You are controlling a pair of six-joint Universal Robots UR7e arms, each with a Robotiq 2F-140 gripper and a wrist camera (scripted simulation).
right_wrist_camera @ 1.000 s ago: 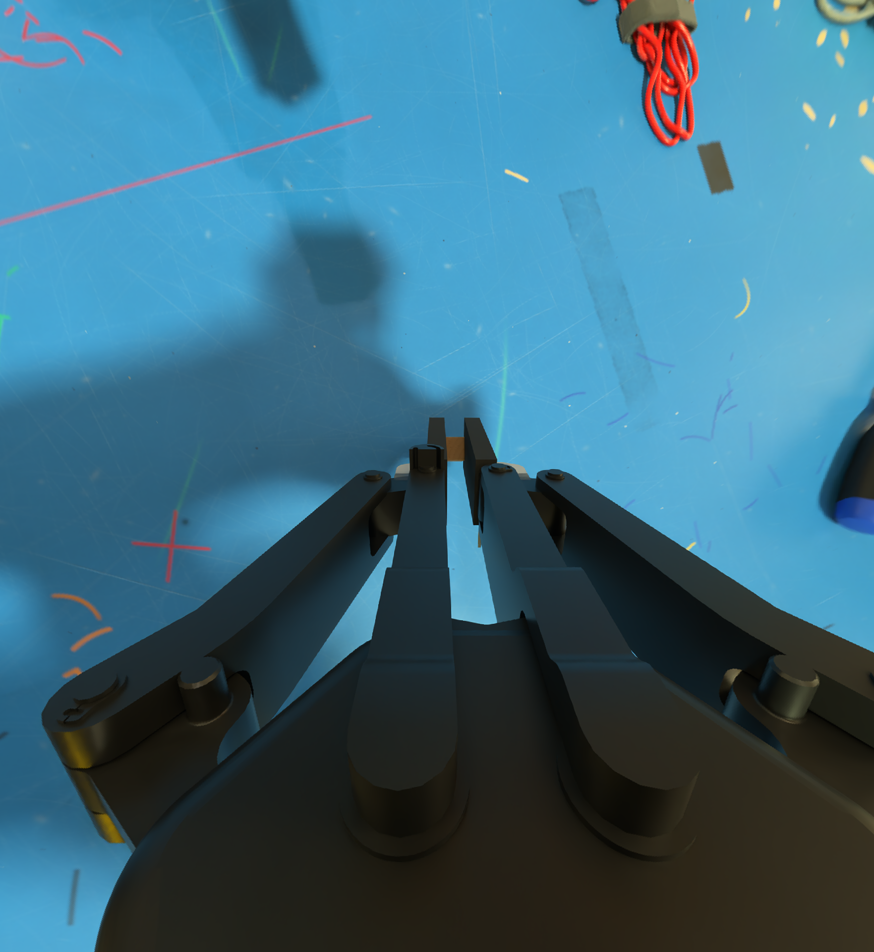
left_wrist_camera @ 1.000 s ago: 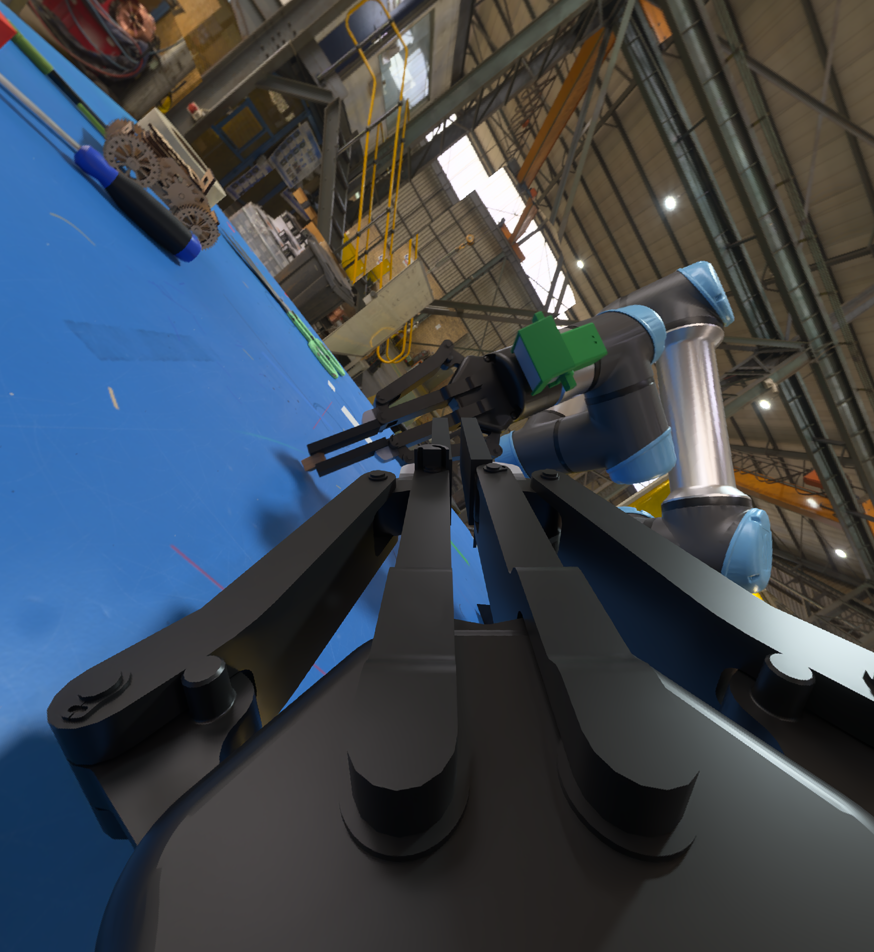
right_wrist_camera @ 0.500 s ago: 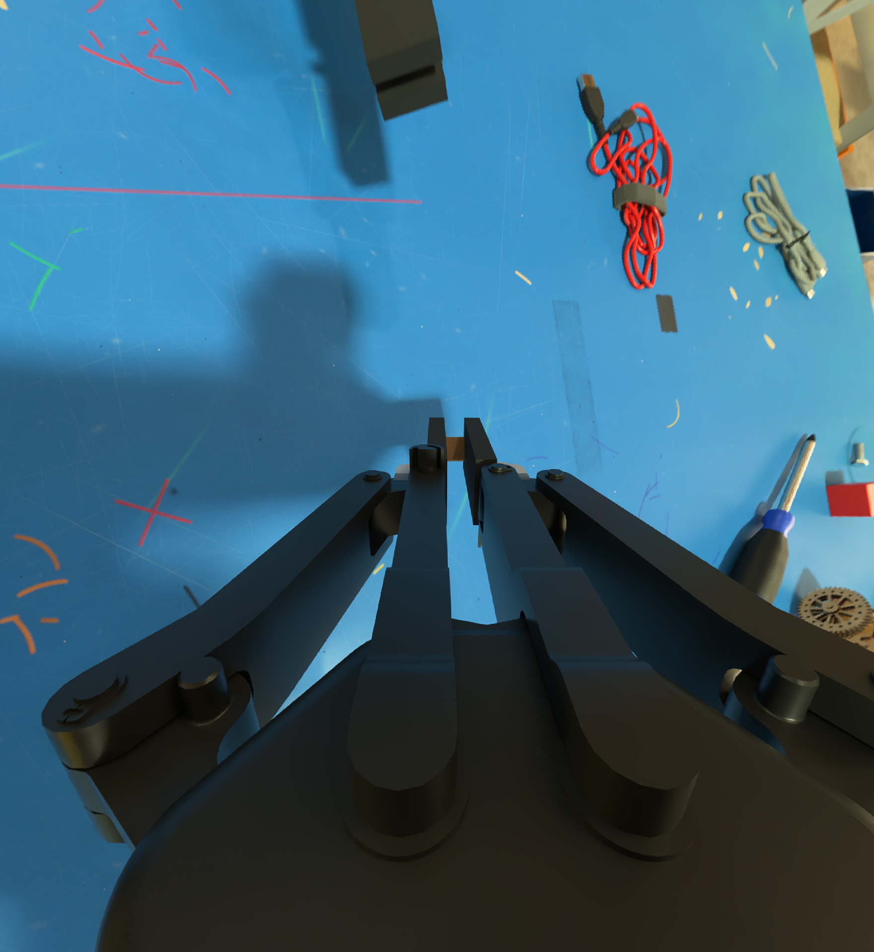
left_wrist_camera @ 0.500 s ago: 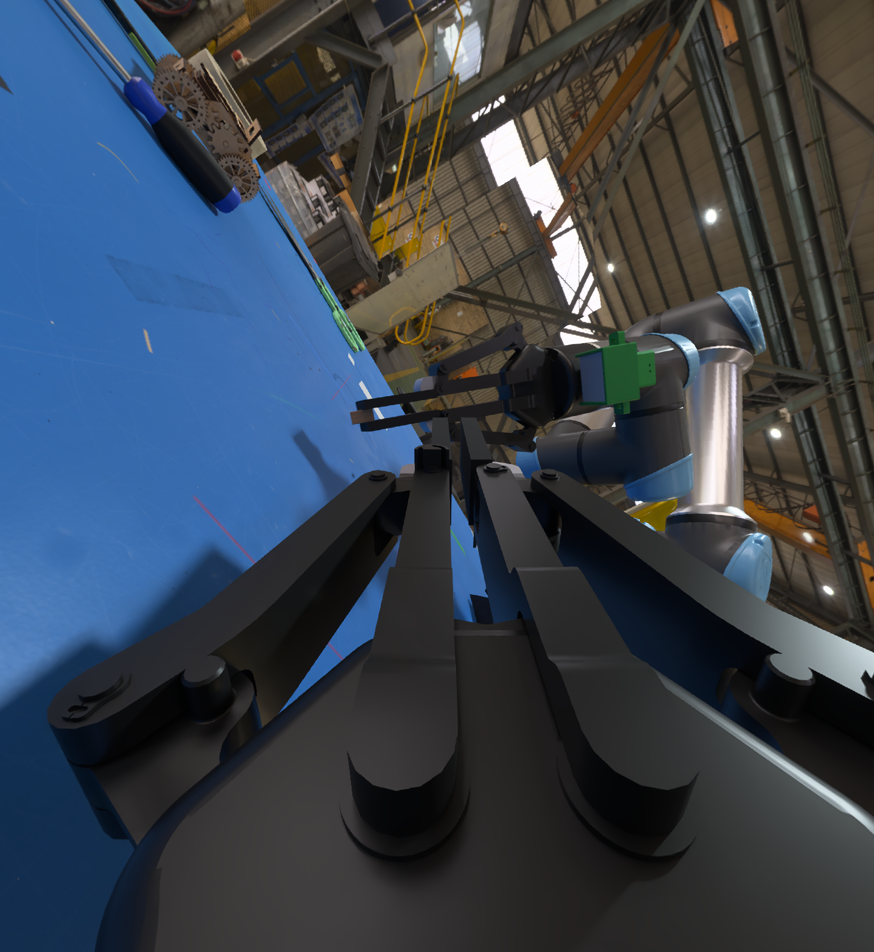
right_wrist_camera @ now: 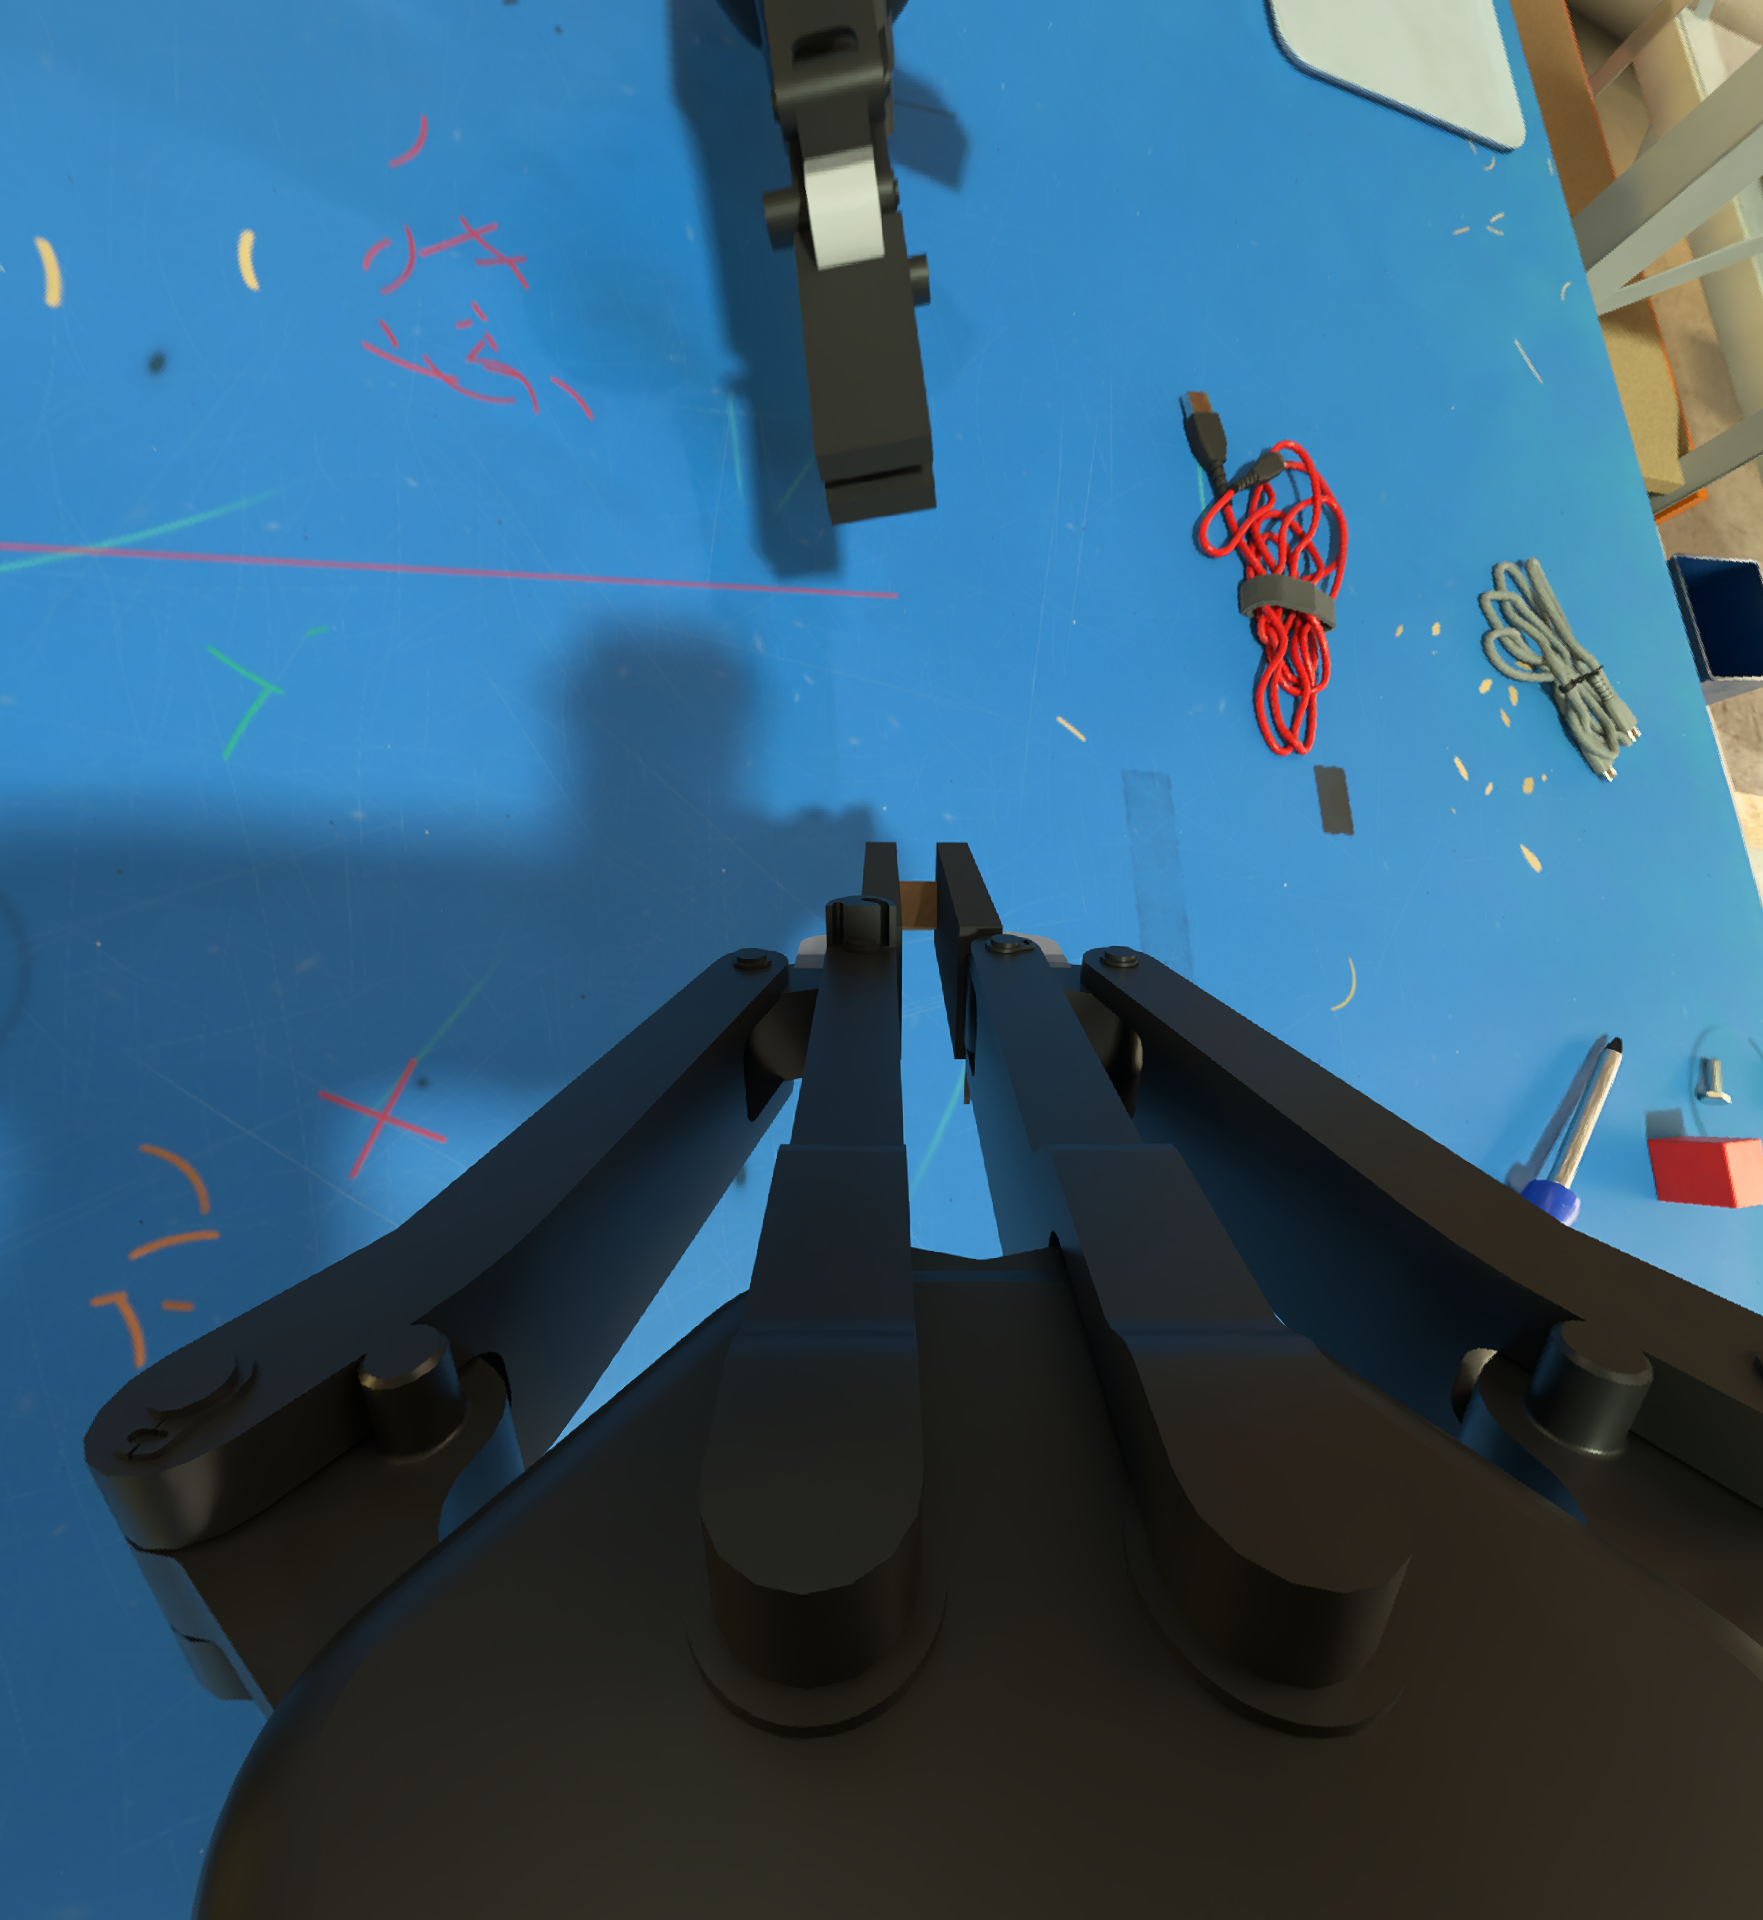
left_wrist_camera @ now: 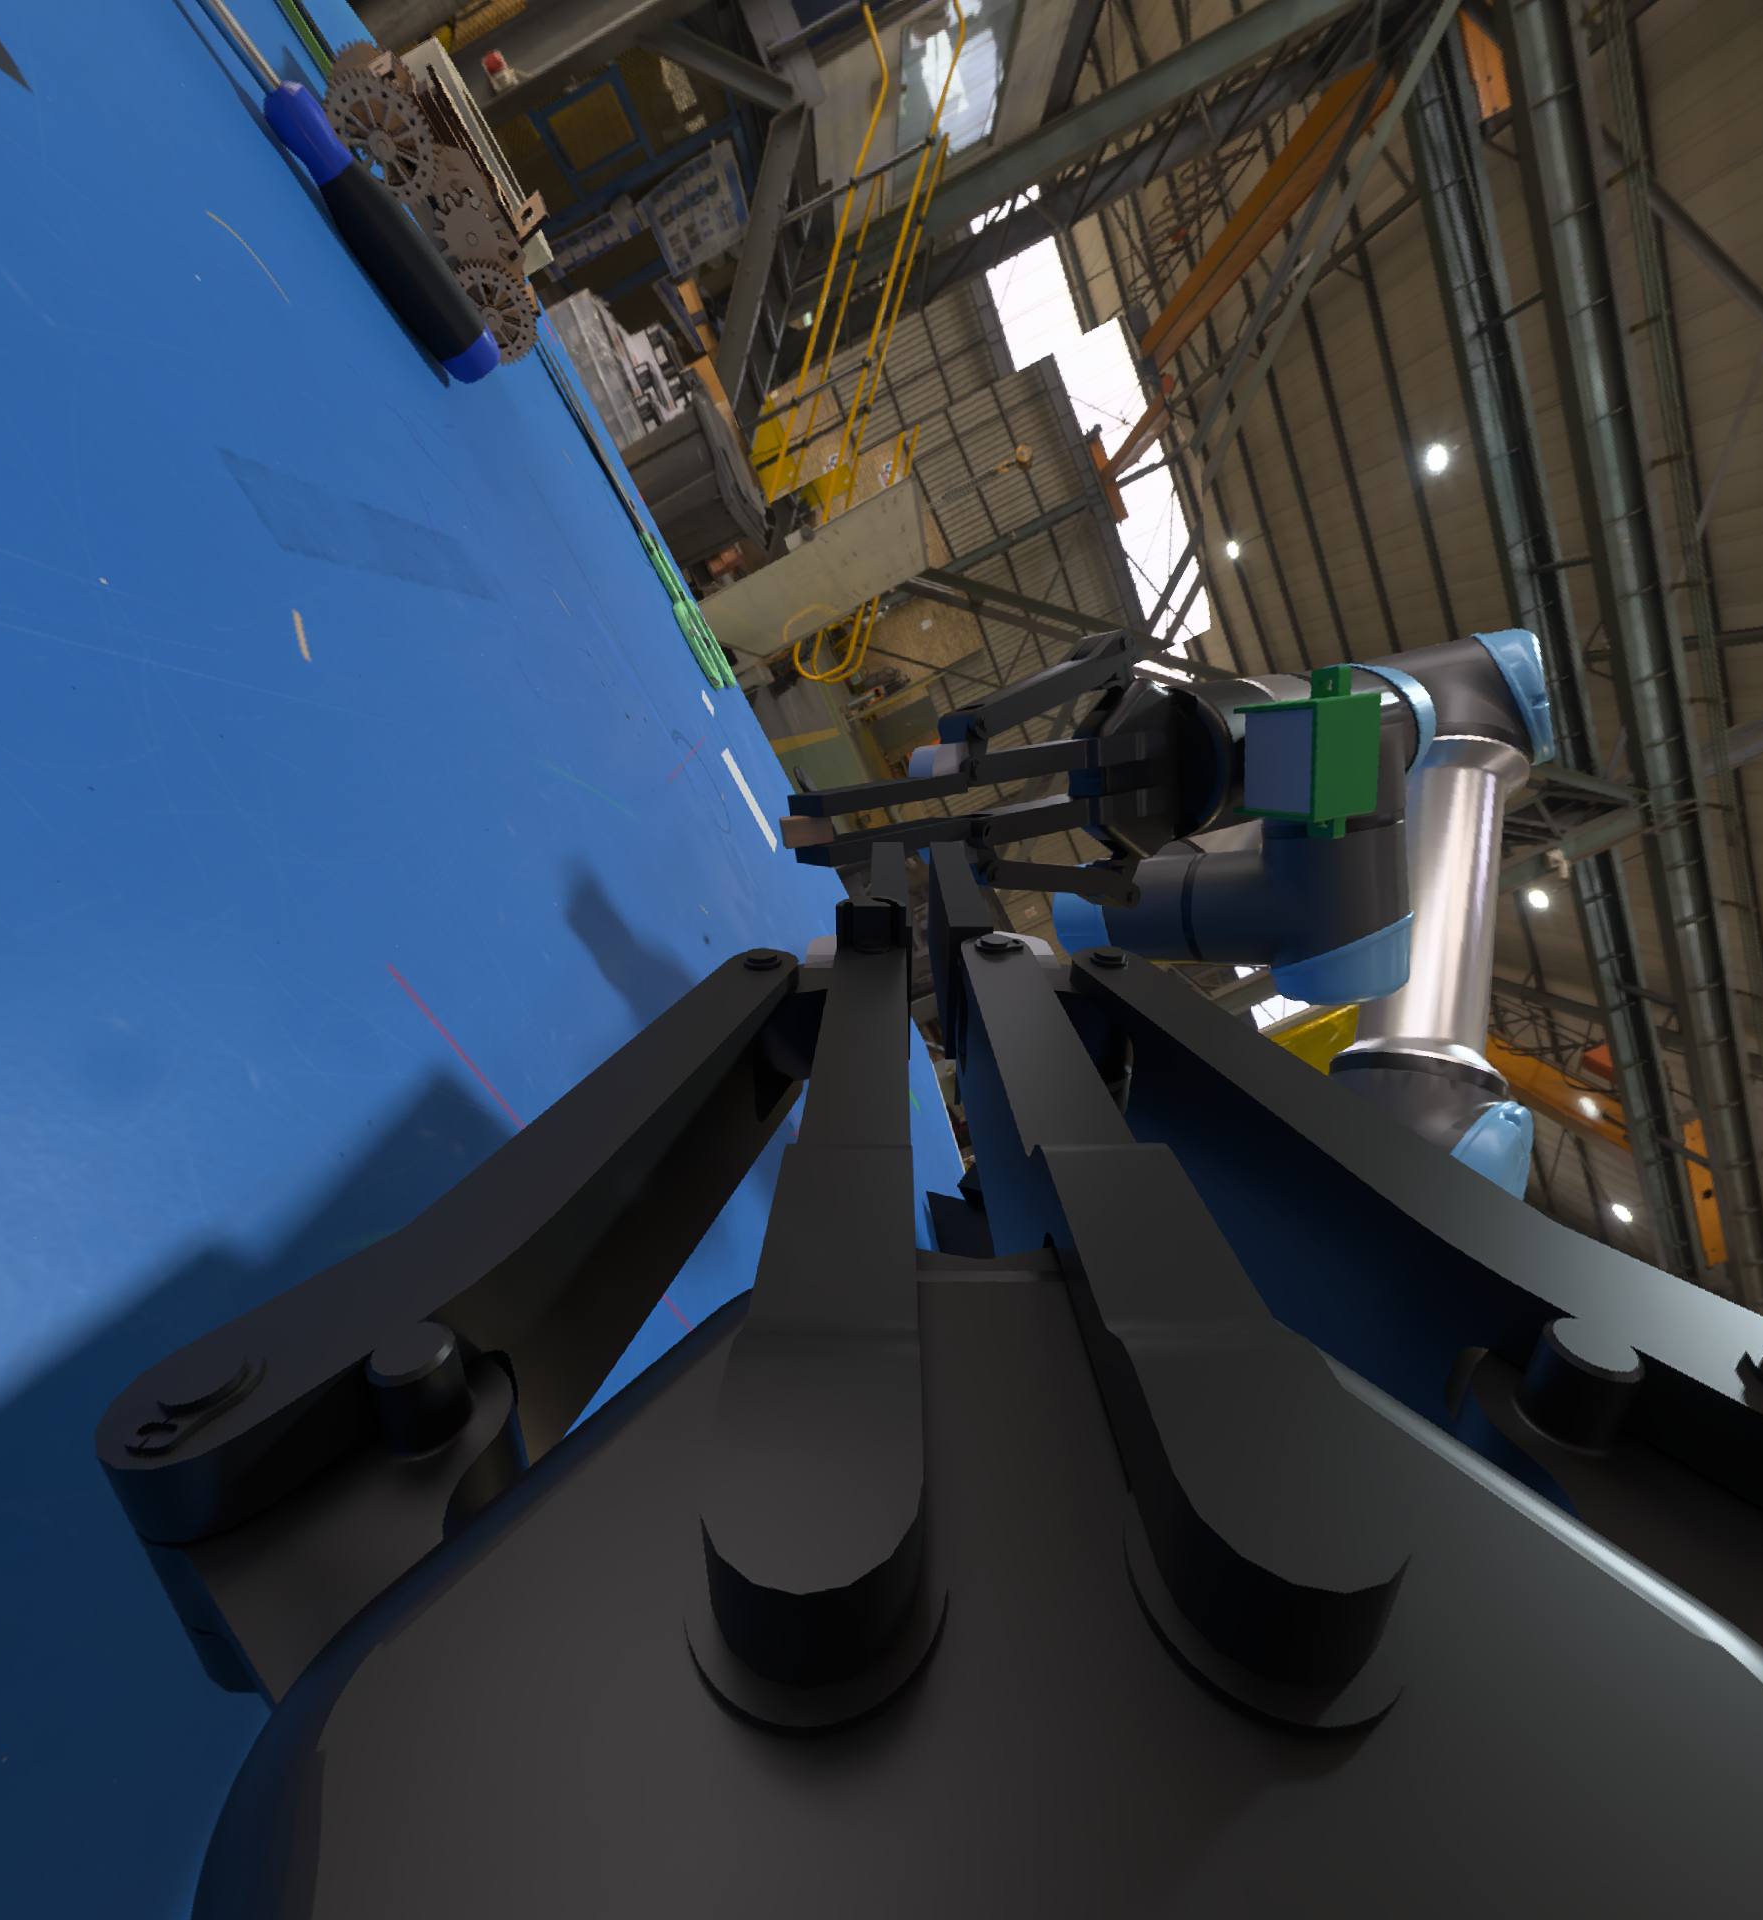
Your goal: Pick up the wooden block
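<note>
The wooden block (right_wrist_camera: 918, 904) is a small brown piece pinched between the fingertips of my right gripper (right_wrist_camera: 921, 883), which is shut on it and holds it well above the blue table (right_wrist_camera: 544, 727). In the left wrist view the right gripper (left_wrist_camera: 804, 819) shows side-on, clear of the table, with the block (left_wrist_camera: 802, 831) at its tips. My left gripper (left_wrist_camera: 913, 883) is shut and empty, its fingers nearly touching. It also shows at the top of the right wrist view (right_wrist_camera: 872, 488), above the table and apart from the block.
A red cable bundle (right_wrist_camera: 1272, 592), a grey cable (right_wrist_camera: 1552, 665), a blue-handled screwdriver (right_wrist_camera: 1573, 1132), a red block (right_wrist_camera: 1708, 1169) and bolts (right_wrist_camera: 1710, 1081) lie at the table's right side. Wooden gears (left_wrist_camera: 441, 197) sit by the screwdriver (left_wrist_camera: 389, 239). A pale pad (right_wrist_camera: 1407, 62) lies far right.
My right gripper has risen from the table with the block still in it, so more of the table shows. The left gripper has come into the right wrist view.
</note>
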